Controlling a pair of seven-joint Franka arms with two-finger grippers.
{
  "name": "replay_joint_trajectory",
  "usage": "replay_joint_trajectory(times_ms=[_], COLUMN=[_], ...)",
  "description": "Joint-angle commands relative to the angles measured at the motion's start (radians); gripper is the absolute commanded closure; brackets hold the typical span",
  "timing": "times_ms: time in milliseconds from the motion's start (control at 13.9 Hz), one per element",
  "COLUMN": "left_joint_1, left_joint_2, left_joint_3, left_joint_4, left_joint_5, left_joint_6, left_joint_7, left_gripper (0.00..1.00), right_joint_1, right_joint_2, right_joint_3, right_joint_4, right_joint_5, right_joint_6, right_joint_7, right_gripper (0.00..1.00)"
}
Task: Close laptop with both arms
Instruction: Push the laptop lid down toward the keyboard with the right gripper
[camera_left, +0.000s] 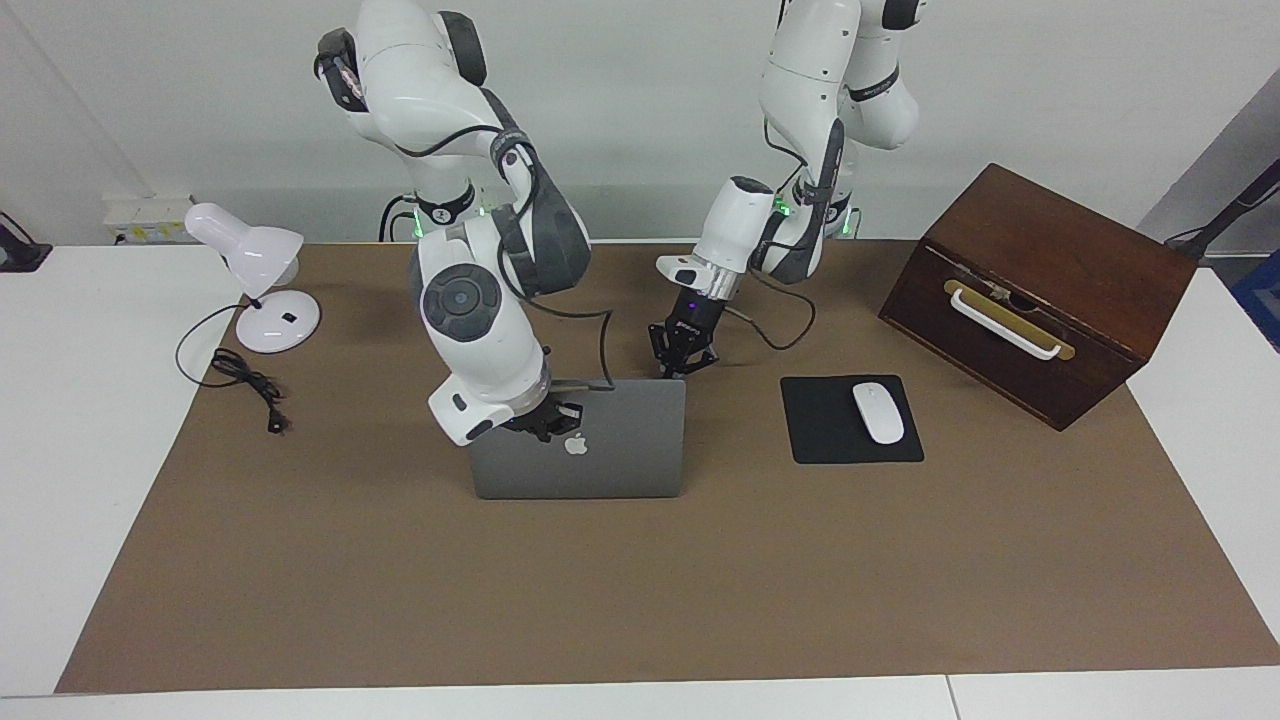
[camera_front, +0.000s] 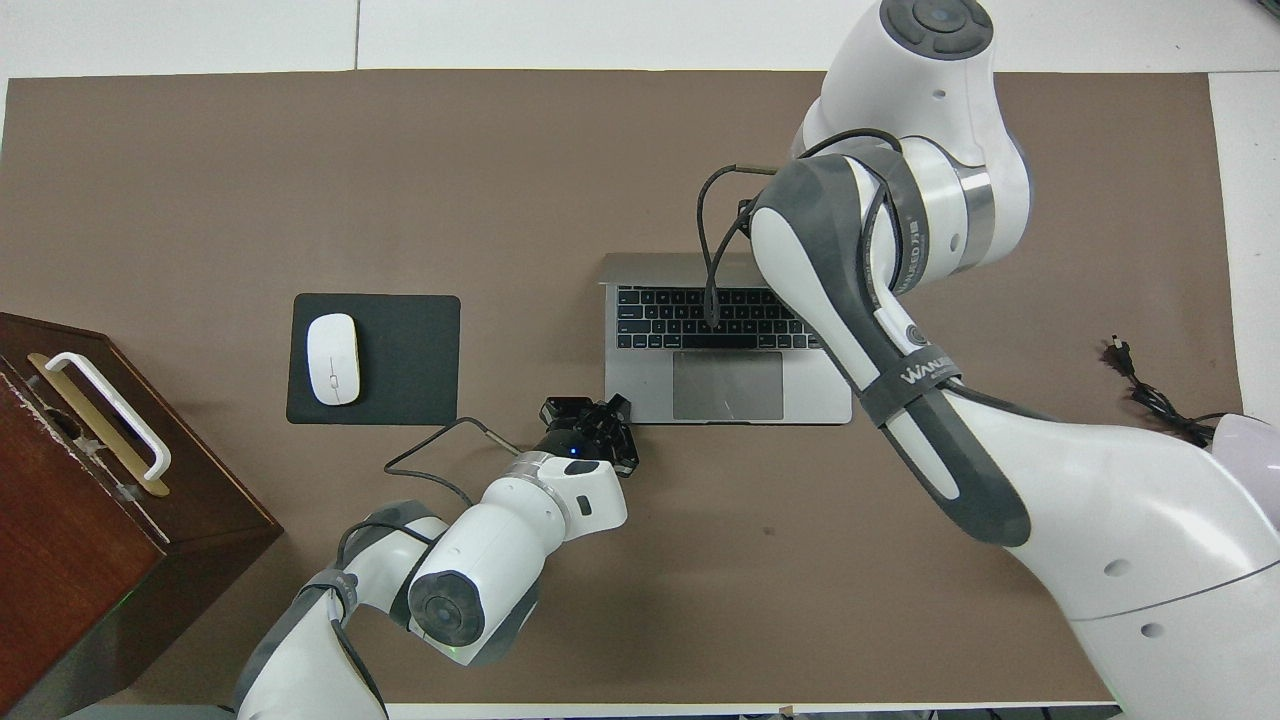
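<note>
Its lid still nearly upright, the slim silver-grey aluminium laptop (camera_left: 580, 440) with the dark apple logo on its lid sits at the centre of the facing view on the brown table mat (camera_left: 640, 600); its keyboard and trackpad show in the middle of the overhead view. The right gripper (camera_left: 545, 425), fingertips together and grasping nothing, presses on the lid's outer face next to the logo. The left gripper (camera_left: 678, 362), also pinched shut and empty, stands at the corner of the base toward the mouse pad, apparently steadying it. The main risk, as I judge it, is the closed fingertips sliding on the smooth lid, or the lid dropping hard onto the keyboard if pushed too fast; the base could also skid if the left gripper loses contact. The laptop's long axis runs across the frame, hinge toward the bottom of the facing view, open edge toward the robots.
</note>
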Motion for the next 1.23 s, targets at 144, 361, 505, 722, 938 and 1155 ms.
replay_joint_trajectory(times_ms=[144,361,505,722,938,1155], left_joint_1=[-0.021,-0.020,-0.020,-0.018,-0.016,-0.016], left_joint_2=[0.055,0.057,0.059,0.059,0.059,0.060], left_joint_3=[0.018,0.020,0.020,0.020,0.020,0.020], left_joint_4=[0.002,0.002,0.002,-0.001,-0.007,-0.007], left_joint_5=[-0.011,-0.010,-0.008,-0.006,-0.006,-0.006], left_joint_6=[0.034,0.034,0.034,0.034,0.034,0.034], left_joint_7=[0.024,0.024,0.025,0.035,0.045,0.053], left_gripper=[1.00,1.00,1.00,1.00,1.00,1.00], right_joint_1=[-0.035,-0.039,-0.047,-0.052,-0.052,-0.050], right_joint_2=[-0.033,-0.022,-0.022,-0.020,-0.011,-0.011], right_joint_3=[0.015,0.015,0.015,0.015,0.015,0.013], right_joint_4=[-0.114,-0.149,-0.204,-0.252,-0.275,-0.277], right_joint_5=[0.041,0.055,0.054,0.054,0.051,0.048], right_joint_6=[0.009,0.035,0.085,0.145,0.185,0.185], right_joint_7=[-0.022,-0.022,-0.022,-0.027,-0.031,-0.032], right_gripper=[1.00,1.00,1.00,1.00,1.00,1.00])
